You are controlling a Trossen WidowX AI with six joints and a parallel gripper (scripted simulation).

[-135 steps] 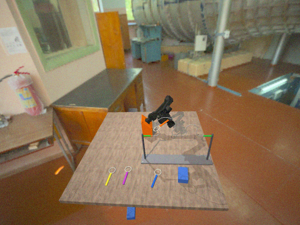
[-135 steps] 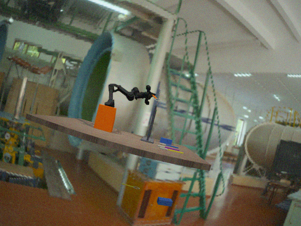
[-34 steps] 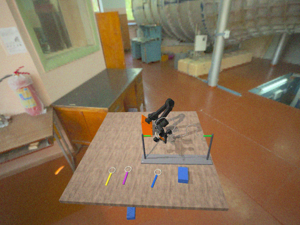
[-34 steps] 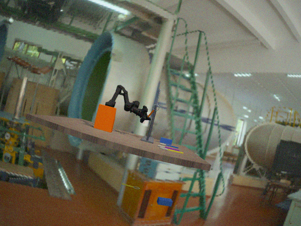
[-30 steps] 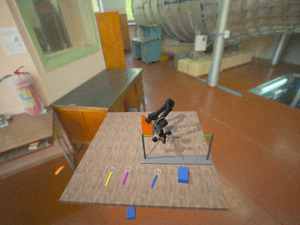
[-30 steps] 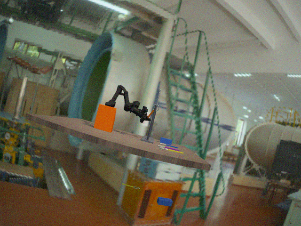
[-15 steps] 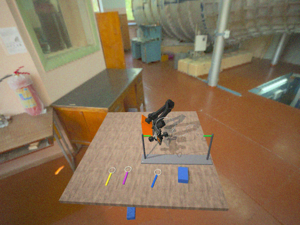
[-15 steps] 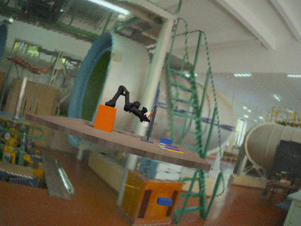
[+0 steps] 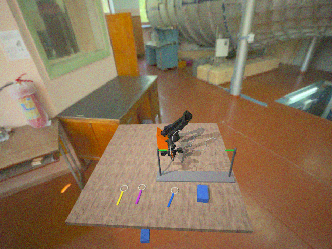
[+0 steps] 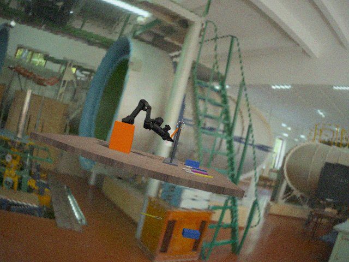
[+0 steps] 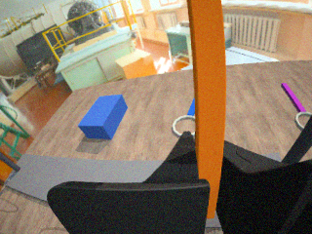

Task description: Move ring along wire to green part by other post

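Observation:
My gripper [image 9: 172, 157] [image 10: 169, 138] [image 11: 192, 136] is shut on the orange handle [image 10: 174, 131] [image 11: 209, 85] of the ring [image 9: 169, 148] [image 10: 180, 124]. The ring hangs around the wire by the green part [image 9: 162, 150] next to the left post [image 9: 159, 163]. The handle slopes down from the ring to my fingers. The thin grey wire [image 9: 184, 133] loops away to the right, to the other green part [image 9: 229, 150] and the right post [image 9: 232, 163]. Both posts stand on a grey base plate [image 9: 195, 177] [image 11: 72, 175]. In the wrist view the handle runs straight up between my fingers and the ring is out of frame.
An orange box [image 9: 161, 140] [image 10: 121, 136] stands behind the left post, by the arm's base. In front of the base plate lie a blue block [image 9: 202, 193] [image 11: 103, 116] and three spare rings with yellow [image 9: 120, 196], magenta [image 9: 138, 196] [image 11: 294, 97] and blue [image 9: 170, 199] handles.

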